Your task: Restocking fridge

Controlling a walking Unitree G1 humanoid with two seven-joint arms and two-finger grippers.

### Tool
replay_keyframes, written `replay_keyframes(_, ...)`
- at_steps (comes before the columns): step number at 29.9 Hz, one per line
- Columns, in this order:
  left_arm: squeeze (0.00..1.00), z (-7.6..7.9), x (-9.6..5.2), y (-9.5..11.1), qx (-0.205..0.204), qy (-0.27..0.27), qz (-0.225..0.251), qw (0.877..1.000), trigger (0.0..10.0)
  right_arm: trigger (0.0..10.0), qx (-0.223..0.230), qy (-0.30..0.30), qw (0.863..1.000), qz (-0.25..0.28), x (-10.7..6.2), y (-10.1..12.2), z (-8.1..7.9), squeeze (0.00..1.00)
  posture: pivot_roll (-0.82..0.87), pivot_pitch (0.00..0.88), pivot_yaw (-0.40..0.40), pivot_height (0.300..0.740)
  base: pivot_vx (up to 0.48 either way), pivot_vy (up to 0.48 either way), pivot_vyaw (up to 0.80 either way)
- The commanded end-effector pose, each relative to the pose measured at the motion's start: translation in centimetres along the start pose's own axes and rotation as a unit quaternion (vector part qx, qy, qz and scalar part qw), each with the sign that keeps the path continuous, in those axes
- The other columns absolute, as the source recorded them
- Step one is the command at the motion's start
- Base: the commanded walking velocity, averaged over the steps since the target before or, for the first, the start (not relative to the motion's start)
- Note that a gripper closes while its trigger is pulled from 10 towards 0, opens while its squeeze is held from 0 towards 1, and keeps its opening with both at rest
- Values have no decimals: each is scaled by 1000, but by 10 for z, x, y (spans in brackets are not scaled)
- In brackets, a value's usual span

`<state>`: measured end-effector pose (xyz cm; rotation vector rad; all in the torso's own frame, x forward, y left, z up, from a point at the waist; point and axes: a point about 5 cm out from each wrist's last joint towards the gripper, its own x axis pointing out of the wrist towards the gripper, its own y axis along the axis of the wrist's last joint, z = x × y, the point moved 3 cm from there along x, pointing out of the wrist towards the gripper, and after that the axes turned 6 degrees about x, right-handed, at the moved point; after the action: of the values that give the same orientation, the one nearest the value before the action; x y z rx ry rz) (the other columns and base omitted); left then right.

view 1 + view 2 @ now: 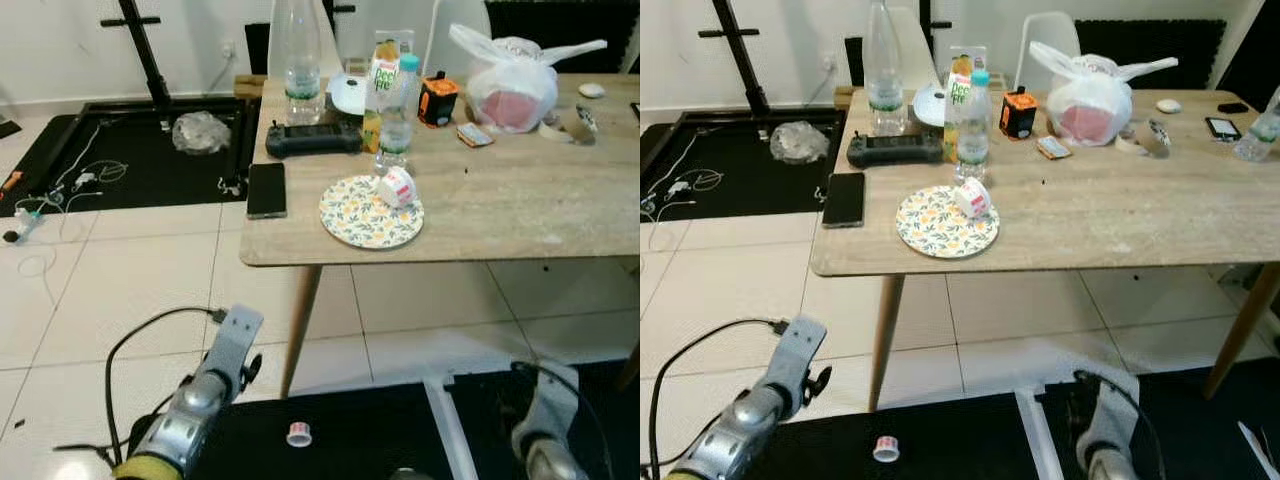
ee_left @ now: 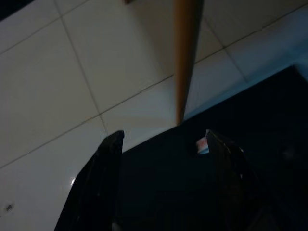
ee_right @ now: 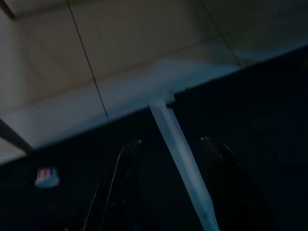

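Surface: a pale wooden surface (image 1: 520,215) on slanted legs is standing over white floor tiles, crowded along its far side.
Plate: a floral plate (image 1: 371,212) is sitting near the front edge, with a small white-and-red cup (image 1: 397,186) lying tipped on its far rim.
Phone: a black phone (image 1: 266,189) is lying flat at the surface's left edge, just beside the plate.
Controller: a black handheld controller (image 1: 313,138) is resting behind the phone.
Bottles: a tall clear bottle (image 1: 296,60) is standing behind the controller; a smaller bottle with a teal cap (image 1: 396,110) is standing just behind the plate, in front of a juice carton (image 1: 384,70).
Bag: a knotted white plastic bag (image 1: 512,82) with something pink inside is sitting well to the right, beside an orange-and-black gadget (image 1: 438,100).
Floor: a black mat (image 1: 330,435) is lying under the near edge, with a small red-and-white cap-like item (image 1: 299,433) on it, near the front table leg (image 2: 185,57).
Left gripper (image 2: 163,137): it is hanging low over the mat's edge, jaws standing apart with nothing between them.
Right gripper (image 3: 171,143): it is hanging over the dark mat above a pale strip (image 3: 180,159), jaws apart and empty.
Background: cables (image 1: 60,190) and a crumpled clear bag (image 1: 200,131) are lying on a second dark mat behind the surface.
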<state>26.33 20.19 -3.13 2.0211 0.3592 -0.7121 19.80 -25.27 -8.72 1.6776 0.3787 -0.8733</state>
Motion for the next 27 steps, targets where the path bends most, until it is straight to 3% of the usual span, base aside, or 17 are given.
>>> replay_keyframes(1, 0, 16, -8, -42, 95, -17, -52, 994, 10000, 10000, -35, 18, 999, -8, -4, -14, 0, 0, 48, 38, -43, 740, 0, 0, 0)
replay_keyframes(2, 0, 16, -8, -42, 95, -17, -52, 994, 10000, 10000, -35, 18, 999, -8, -4, -14, 0, 0, 48, 38, -43, 740, 0, 0, 0)
replay_keyframes(3, 0, 24, -15, -65, 128, -38, -76, 988, 10000, 10000, -74, 42, 996, -19, -7, -25, -6, 0, 48, 34, -43, 740, 0, 0, 0)
replay_keyframes(7, 0, 26, -21, -81, 114, -44, -96, 988, 10000, 10000, -78, 52, 995, -32, -9, -34, -9, 0, 52, 33, -43, 740, 0, 0, 0)
replay_keyframes(9, 0, 19, -31, -110, 104, -34, -143, 984, 10000, 10000, -90, 45, 993, -57, -11, -46, -8, 0, 69, 24, -42, 740, 0, 0, 0)
replay_keyframes(12, 0, 16, -34, -118, 101, -29, -156, 982, 10000, 10000, -101, 44, 992, -67, -12, -51, -8, 0, 70, 23, -41, 740, 0, 0, 0)
replay_keyframes(14, 0, 10, -44, -135, 140, -30, -181, 973, 10000, 10000, -127, 50, 987, -89, -15, -61, -8, 0, 72, 10, -25, 740, 0, 0, 0)
replay_keyframes(21, 0, 7, -58, -158, 188, -47, -212, 958, 10000, 10000, -139, 38, 984, -105, -19, -71, 1, 0, 67, 1, -12, 740, 0, 0, 0)
replay_keyframes(27, 0, 7, -57, -160, 180, -43, -215, 959, 10000, 10000, -163, 40, 979, -120, -22, -79, 2, 0, 57, 0, -18, 740, 0, 0, 0)
